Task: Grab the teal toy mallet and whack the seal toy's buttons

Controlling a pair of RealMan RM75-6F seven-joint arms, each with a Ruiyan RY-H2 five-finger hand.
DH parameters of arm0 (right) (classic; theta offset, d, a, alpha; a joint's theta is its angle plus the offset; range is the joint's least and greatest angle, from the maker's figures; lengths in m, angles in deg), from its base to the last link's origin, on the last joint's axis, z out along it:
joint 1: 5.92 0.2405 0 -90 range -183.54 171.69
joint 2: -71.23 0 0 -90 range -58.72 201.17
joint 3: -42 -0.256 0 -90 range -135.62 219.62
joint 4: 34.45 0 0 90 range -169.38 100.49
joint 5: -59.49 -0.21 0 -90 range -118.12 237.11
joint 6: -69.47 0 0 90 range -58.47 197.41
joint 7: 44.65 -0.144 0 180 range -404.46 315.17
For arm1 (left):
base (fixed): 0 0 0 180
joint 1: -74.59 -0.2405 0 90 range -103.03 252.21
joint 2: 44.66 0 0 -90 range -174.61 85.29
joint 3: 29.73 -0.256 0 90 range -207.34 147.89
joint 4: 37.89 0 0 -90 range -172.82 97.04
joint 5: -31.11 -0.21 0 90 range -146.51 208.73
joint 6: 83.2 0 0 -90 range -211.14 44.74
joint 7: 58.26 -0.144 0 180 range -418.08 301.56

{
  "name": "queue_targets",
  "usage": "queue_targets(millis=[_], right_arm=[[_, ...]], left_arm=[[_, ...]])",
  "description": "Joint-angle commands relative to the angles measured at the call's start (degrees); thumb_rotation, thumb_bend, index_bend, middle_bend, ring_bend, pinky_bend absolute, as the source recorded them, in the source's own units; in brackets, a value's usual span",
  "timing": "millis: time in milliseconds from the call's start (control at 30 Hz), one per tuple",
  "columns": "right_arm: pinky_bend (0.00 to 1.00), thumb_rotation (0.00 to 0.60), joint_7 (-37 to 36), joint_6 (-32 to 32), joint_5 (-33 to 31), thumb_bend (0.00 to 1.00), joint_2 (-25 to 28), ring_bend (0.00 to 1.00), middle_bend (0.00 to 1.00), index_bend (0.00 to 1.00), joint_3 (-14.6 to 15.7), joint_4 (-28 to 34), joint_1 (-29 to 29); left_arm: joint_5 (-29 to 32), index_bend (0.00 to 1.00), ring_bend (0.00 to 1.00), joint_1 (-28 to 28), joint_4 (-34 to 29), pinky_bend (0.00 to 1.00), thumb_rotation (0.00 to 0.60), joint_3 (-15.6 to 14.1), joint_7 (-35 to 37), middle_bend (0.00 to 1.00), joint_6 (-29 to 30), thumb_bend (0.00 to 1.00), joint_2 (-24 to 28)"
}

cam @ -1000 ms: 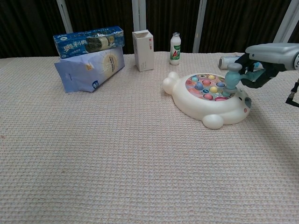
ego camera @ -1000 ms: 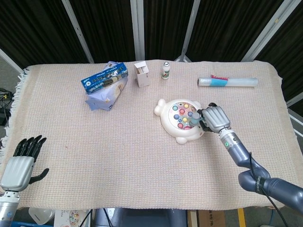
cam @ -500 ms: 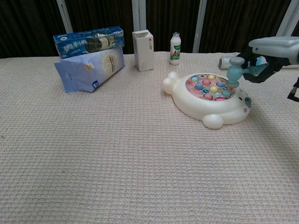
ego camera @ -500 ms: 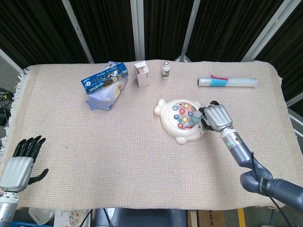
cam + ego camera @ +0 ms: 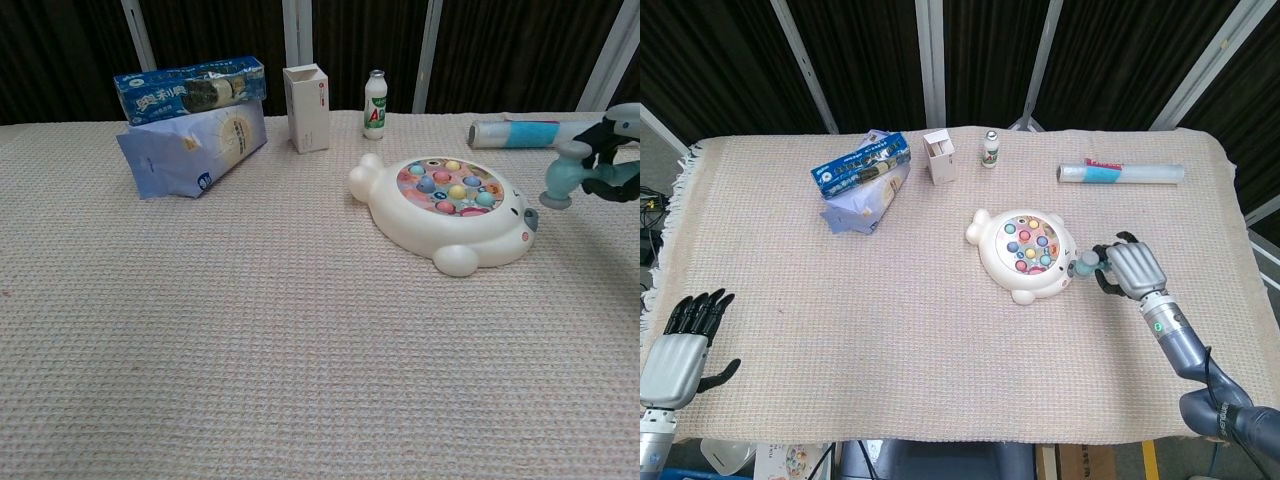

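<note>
Right hand: the right hand hangs just to the right of the seal toy, its fingers wrapped around the handle of the teal toy mallet.
Mallet: its head points left toward the seal toy and sits off the toy's right edge, clear of the buttons, held above the worktop.
Seal toy: the white seal toy lies right of centre on the worktop, its coloured buttons facing up.
Left hand: the left hand is at the near left corner, fingers stretched out and apart, holding nothing.
Far left: a blue biscuit box rests on top of a pale blue bag.
Far middle: a small white carton stands upright, with a little bottle upright just to its right.
Far right: a rolled tube lies on its side, well apart from the seal toy.
</note>
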Motion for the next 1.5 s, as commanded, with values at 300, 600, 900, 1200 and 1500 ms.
queue_targets(millis=[300, 600, 900, 1200, 1500], right_arm=[[0.12, 0.6, -12.9, 0.74, 4.51, 0.78, -7.92, 0.42, 0.71, 0.75, 2.85, -15.26, -2.27], [0.07, 0.6, -19.42, 3.54, 5.7, 0.78, -10.54, 0.3, 0.57, 0.59, 3.67, -22.31, -2.45], [0.04, 0.6, -21.8, 4.49, 6.5, 0.69, -10.64, 0.23, 0.51, 0.49, 3.87, -23.95, -2.67], [0.04, 0.6, -22.11, 4.73, 6.7, 0.48, -10.18, 0.21, 0.49, 0.46, 3.68, -23.58, -2.93], [0.03, 0.6, -22.48, 5.36, 6.5, 0.38, -9.89, 0.2, 0.48, 0.44, 3.52, -23.48, -3.26]], left_arm=[[-0.61, 0.0, 0.0, -0.52, -1.57, 0.0, 0.6, -0.34, -1.7, 0.0, 0.81, 0.24, 0.53], [-0.8, 0.0, 0.0, -0.7, -2.51, 0.0, 0.6, -0.43, -2.7, 0.0, 0.99, 0.24, 0.69], [-0.72, 0.0, 0.0, -0.57, -3.01, 0.0, 0.6, -0.3, -3.34, 0.0, 0.72, 0.24, 0.68], [-0.54, 0.0, 0.0, -0.49, -3.1, 0.0, 0.6, -0.11, -3.52, 0.0, 0.61, 0.24, 0.67], [-0.44, 0.0, 0.0, -0.45, -3.15, 0.0, 0.6, -0.08, -3.62, 0.0, 0.49, 0.24, 0.61]])
